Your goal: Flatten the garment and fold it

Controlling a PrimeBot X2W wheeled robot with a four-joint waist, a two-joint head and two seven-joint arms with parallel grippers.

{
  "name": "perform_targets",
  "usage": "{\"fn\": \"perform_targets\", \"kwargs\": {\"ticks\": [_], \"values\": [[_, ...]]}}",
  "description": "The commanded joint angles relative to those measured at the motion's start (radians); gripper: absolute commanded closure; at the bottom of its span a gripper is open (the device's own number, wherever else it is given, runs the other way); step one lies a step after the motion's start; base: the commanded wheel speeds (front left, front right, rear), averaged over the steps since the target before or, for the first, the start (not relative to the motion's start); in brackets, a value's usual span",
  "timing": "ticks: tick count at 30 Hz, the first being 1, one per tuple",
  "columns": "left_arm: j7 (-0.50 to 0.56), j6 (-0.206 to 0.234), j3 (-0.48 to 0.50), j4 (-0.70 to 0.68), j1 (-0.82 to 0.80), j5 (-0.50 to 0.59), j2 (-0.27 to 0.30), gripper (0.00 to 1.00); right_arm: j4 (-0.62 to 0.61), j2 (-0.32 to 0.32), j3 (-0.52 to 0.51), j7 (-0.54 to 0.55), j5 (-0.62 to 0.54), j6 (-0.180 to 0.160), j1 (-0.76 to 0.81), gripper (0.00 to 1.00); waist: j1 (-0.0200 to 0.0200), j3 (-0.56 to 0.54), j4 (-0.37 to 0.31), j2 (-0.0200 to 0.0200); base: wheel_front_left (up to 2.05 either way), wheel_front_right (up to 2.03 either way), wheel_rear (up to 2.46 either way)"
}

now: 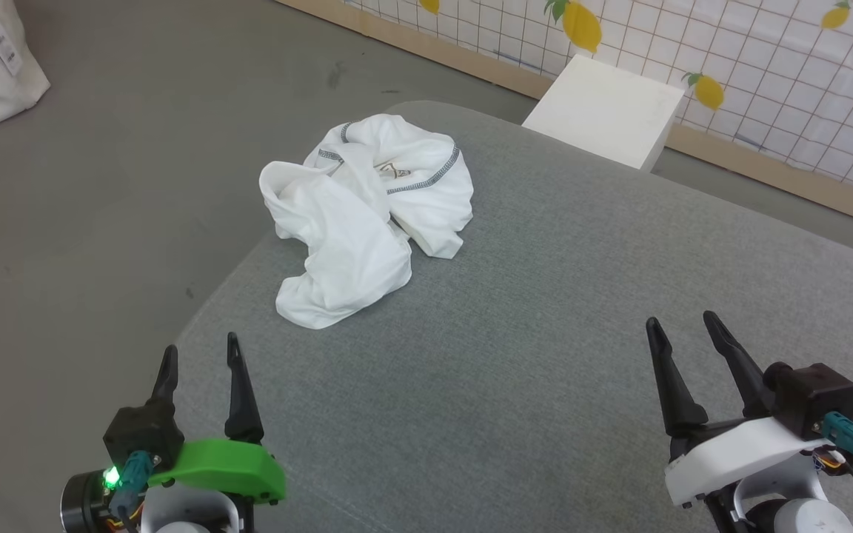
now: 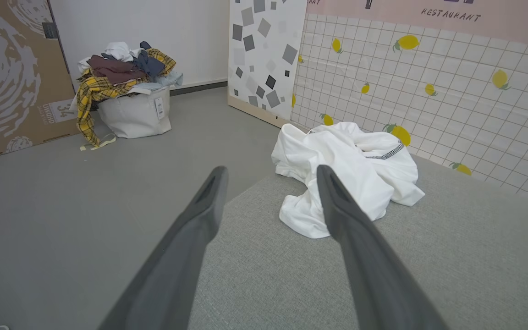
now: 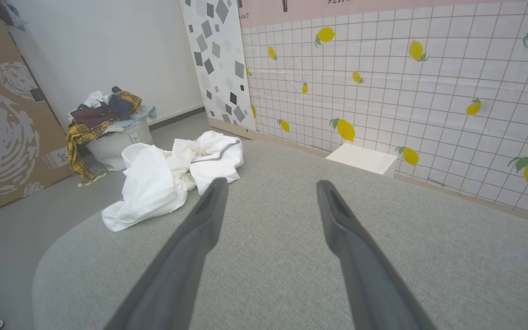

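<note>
Near the robot, the left gripper (image 1: pixel 201 343) and the right gripper (image 1: pixel 682 318) are both wide open and hold nothing. Farther off, the garment (image 1: pixel 367 215) lies in a crumpled heap on the far left of the grey table (image 1: pixel 582 311). A white box (image 1: pixel 604 111) stands behind the table.

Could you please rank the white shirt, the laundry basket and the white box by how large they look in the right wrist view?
1. white shirt
2. laundry basket, heaped with clothes
3. white box
The shirt lies nearer the camera than the basket, so their true sizes stay unsure.
</note>
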Motion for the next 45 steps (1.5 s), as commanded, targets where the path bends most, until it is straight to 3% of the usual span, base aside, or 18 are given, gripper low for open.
{"fn": "perform_targets", "kwargs": {"ticks": [1, 8, 12, 24, 27, 31, 37, 45], "values": [[-0.01, -0.005, 0.002, 0.008, 0.007, -0.006, 0.008, 0.0, -0.006, 0.0, -0.001, -0.004, 0.003, -0.002, 0.01, 0.0, 0.0, 0.001, -0.002, 0.0, 0.0, 0.0, 0.0], [-0.007, -0.03, 0.007, 0.044, -0.012, -0.052, -0.006, 0.0, -0.003, 0.0, -0.001, -0.003, 0.008, -0.002, 0.012, 0.0, 0.0, -0.004, -0.005, 0.0, 0.0, 0.0, 0.0], [0.047, -0.085, 0.006, 0.084, -0.104, -0.098, 0.006, 0.0, -0.023, 0.0, -0.002, 0.008, -0.002, -0.002, -0.001, 0.0, 0.0, 0.032, -0.016, 0.0, 0.0, 0.0, 0.0], [0.353, -0.187, 0.057, 0.336, -0.642, -0.261, 0.041, 0.0, -0.127, 0.0, 0.008, 0.067, -0.067, -0.002, -0.113, 0.0, 0.0, 0.342, -0.167, 0.0, 0.0, 0.0, 0.0], [0.468, -0.193, 0.065, 0.4, -0.741, -0.286, 0.083, 0.0, -0.145, 0.0, 0.012, 0.071, -0.08, -0.002, -0.139, 0.0, 0.0, 0.42, -0.206, 0.0, 0.0, 0.0, 0.0], [0.571, -0.169, 0.106, 0.456, -0.819, -0.323, 0.133, 0.0, -0.157, -0.014, 0.036, 0.071, -0.091, -0.002, -0.19, 0.0, 0.0, 0.499, -0.269, 0.0, 0.0, 0.0, 0.0], [0.716, -0.112, 0.153, 0.52, -0.811, -0.367, 0.201, 0.0, -0.142, -0.012, 0.047, 0.038, -0.07, -0.002, -0.242, 0.0, 0.0, 0.561, -0.365, 0.0, 0.0, 0.0, 0.0], [0.832, 0.014, 0.199, 0.558, -0.701, -0.391, 0.245, 0.0, -0.105, -0.007, 0.063, 0.004, -0.05, -0.002, -0.247, 0.0, 0.0, 0.607, -0.433, 0.0, 0.0, 0.0, 0.0]]}}
